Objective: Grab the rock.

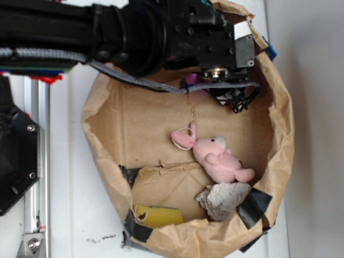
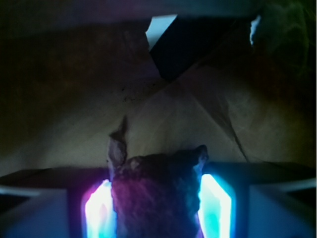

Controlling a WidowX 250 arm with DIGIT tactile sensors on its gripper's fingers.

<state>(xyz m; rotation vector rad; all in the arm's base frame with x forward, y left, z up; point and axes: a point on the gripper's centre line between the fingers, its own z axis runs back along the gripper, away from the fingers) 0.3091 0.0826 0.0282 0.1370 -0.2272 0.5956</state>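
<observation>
Exterior view: the gripper (image 1: 228, 80) is largely hidden beneath the arm (image 1: 123, 32), so its jaw position and any contents cannot be determined; the arm itself is cut off at the left edge. Wrist view: the rock (image 2: 156, 196) is cut off by the bottom edge; the paper bag (image 2: 64, 99) beyond the rock is dark and indistinct.

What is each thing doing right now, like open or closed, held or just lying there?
Gripper: shut on the rock.
Rock: held between the glowing fingers.
Paper bag: open, rim rolled down.
Pink plush toy: lying on its side in the bag.
Pale grey lump: resting on the bag floor beside the toy.
</observation>
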